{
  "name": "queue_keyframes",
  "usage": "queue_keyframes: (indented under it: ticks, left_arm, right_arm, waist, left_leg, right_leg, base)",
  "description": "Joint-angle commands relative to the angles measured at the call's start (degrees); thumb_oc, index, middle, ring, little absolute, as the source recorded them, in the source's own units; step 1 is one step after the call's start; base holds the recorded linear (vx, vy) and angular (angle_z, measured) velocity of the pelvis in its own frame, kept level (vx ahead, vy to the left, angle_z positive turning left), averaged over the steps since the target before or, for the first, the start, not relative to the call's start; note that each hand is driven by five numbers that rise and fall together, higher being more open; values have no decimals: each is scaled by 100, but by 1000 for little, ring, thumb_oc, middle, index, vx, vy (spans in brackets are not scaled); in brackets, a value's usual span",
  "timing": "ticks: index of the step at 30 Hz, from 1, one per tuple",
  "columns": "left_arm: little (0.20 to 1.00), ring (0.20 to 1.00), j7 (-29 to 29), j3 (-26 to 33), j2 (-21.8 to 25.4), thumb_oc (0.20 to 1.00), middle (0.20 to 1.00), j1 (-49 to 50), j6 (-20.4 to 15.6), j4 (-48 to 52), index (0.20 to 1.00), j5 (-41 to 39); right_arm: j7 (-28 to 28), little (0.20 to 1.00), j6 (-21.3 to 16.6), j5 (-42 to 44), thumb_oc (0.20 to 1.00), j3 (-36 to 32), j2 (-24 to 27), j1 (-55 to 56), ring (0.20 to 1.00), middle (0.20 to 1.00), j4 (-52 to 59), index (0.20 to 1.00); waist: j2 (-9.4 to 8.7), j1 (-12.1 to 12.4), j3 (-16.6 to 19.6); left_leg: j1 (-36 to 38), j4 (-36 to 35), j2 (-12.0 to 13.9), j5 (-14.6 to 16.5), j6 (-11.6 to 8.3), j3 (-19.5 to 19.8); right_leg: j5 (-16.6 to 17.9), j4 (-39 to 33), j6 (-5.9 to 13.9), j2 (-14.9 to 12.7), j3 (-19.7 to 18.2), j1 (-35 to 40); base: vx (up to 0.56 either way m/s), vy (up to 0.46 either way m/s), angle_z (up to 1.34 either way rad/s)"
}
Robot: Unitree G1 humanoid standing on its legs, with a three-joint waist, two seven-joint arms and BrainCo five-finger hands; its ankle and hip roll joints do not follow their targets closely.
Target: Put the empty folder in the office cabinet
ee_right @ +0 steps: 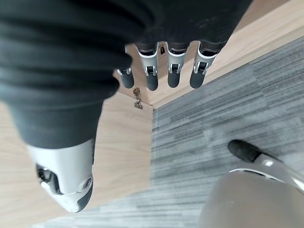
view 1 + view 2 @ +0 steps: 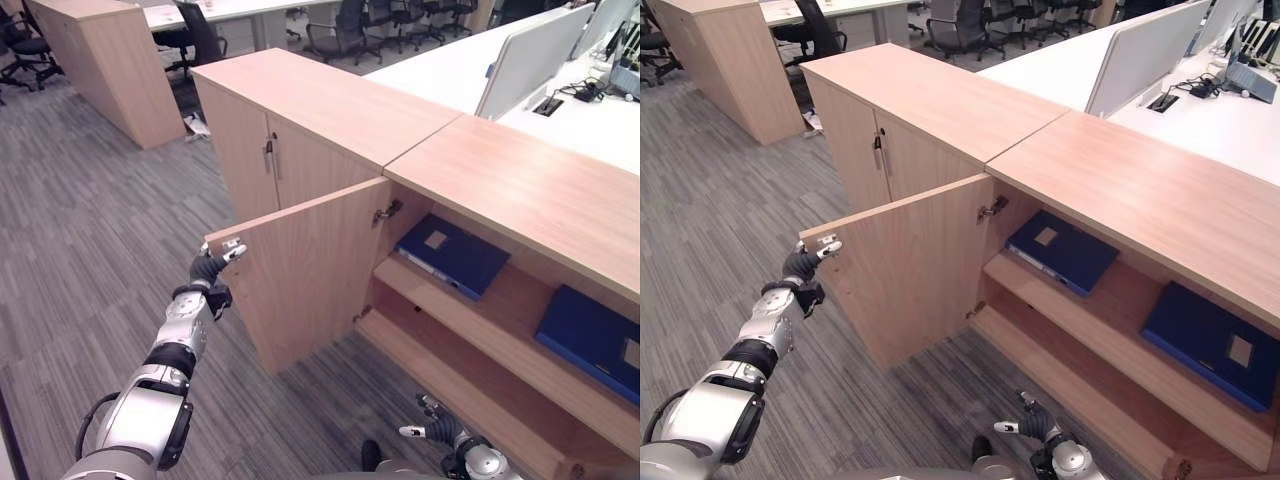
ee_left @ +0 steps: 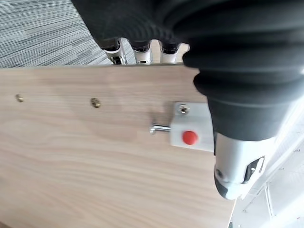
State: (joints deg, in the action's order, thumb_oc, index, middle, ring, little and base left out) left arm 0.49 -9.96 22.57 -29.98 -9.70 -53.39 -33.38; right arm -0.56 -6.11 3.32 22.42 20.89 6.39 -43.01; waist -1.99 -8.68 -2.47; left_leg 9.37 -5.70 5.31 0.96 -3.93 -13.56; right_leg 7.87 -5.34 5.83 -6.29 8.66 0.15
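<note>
The wooden office cabinet (image 2: 520,190) stands with its left door (image 2: 310,270) swung wide open. Two dark blue folders lie flat on the upper shelf, one on the left (image 2: 455,255) and one on the right (image 2: 590,340). My left hand (image 2: 205,270) is open around the free upper corner of the door. Its fingers (image 3: 140,53) reach over the edge to the far face, and the thumb (image 3: 237,166) lies on the inner face beside a white latch (image 3: 190,135). My right hand (image 2: 440,430) hangs low in front of the cabinet's bottom, open and holding nothing.
A second cabinet (image 2: 310,110) with closed doors adjoins on the left. White desks (image 2: 580,110) with a screen divider lie behind. Office chairs (image 2: 335,30) and another wooden cabinet (image 2: 105,65) stand further back on the grey carpet (image 2: 90,240).
</note>
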Motion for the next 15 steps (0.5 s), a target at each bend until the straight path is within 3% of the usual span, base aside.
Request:
queue_keyframes:
  ticks: [1, 10, 15]
  left_arm:
    - [1000, 1000, -326, -249, -150, 1000, 1000, -392, -252, 63, 1000, 34]
    - [1000, 1000, -761, -778, -480, 1000, 1000, 878, -159, 1597, 1000, 136]
    - [1000, 1000, -1211, -1216, -129, 1000, 1000, 1524, -93, 2567, 1000, 558]
  right_arm:
    - [27, 1000, -191, -32, 1000, 38, -96, -351, 1000, 1000, -136, 1000]
    - [18, 1000, -93, -150, 1000, -177, -147, -289, 1000, 1000, -123, 1000]
    - [-24, 1000, -63, -175, 1000, -393, -110, -201, 1000, 1000, -38, 1000]
  waist:
    - [-10, 37, -199]
    - [6, 286, -256]
    - [49, 371, -263]
  left_leg:
    - [256, 70, 91, 286, -124, 88]
    - [141, 70, -6, 251, -28, 354]
    - [93, 70, -120, 272, 50, 468]
  right_leg:
    - [-365, 371, 655, -462, 279, 318]
    - [-404, 541, 642, -578, 430, 347]
    - [-368, 629, 684, -704, 479, 328]
  base:
    - [-22, 21, 5]
    - [-42, 49, 14]
    - [-58, 87, 16]
